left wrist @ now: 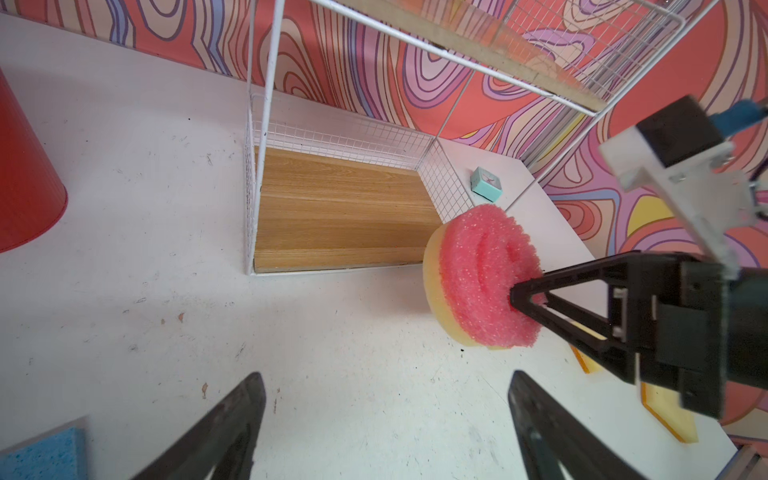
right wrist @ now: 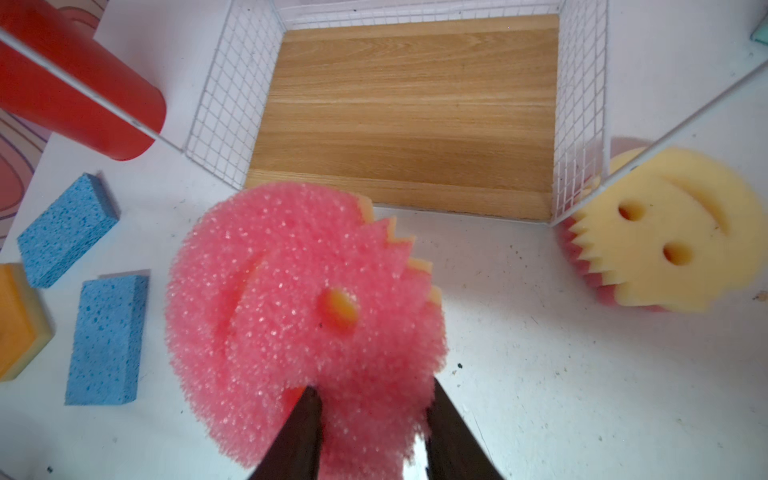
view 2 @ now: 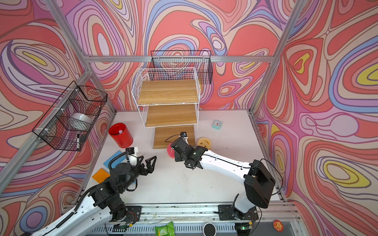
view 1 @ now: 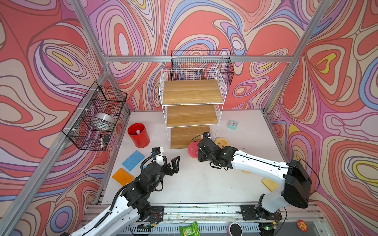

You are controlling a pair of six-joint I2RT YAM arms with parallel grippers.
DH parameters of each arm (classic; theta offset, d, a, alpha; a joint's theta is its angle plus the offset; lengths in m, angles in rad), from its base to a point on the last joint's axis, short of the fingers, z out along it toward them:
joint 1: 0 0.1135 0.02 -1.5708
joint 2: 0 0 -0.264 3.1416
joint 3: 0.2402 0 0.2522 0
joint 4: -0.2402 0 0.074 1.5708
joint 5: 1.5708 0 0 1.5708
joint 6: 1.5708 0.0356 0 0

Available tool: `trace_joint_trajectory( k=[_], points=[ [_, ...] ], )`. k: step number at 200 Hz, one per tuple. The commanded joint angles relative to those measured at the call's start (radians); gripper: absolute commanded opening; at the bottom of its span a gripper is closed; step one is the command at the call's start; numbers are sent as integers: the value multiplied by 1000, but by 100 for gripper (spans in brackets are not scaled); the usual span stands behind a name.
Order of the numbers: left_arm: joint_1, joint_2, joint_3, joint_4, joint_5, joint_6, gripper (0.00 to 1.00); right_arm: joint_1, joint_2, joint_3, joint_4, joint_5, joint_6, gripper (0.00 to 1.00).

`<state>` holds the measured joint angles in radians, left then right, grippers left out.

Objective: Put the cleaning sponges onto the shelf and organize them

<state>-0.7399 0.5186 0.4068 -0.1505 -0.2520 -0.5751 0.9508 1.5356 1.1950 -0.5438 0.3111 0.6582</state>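
Red cup (view 1: 141, 141) beside shelf (view 1: 192, 116), maybe pale tube (view 1: 138, 132) inside

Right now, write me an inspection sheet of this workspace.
Surface: white tabletop, scuffed and speckled.
Job's things: tall white wire shelf, all three wooden boards bare; round pink-and-yellow smiley sponge held on edge before the lowest board; second smiley sponge, two blue rectangular sponges, orange rectangular sponge and two yellow rectangular sponges on the table.
Clutter: red cylindrical bin; small mint-green clock.
Grippers: left gripper open, empty; right gripper shut on the pink-and-yellow smiley sponge.
Cables: black ribbed hose loops over the left wrist.
Surroundings: swirl-patterned walls; two black wire baskets on the aluminium frame.
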Motion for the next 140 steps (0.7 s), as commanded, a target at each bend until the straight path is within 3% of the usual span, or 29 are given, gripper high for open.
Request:
trace_joint_trajectory(
  k=[1,46,94,140],
  points=[
    [-4,-8,50,-66,15,32,92,30,-59,61,-111,57,-41,39],
    [-4,-21,31,-3,29,42,87,40,-82,156,-104,69,-65,39],
    [-4,65,53,110,27,74,69,40,26,359,-73,86,-112,39],
    [-3,125,56,263,-36,72,67,40,139,512,-80,86,-146,41]
  ],
)
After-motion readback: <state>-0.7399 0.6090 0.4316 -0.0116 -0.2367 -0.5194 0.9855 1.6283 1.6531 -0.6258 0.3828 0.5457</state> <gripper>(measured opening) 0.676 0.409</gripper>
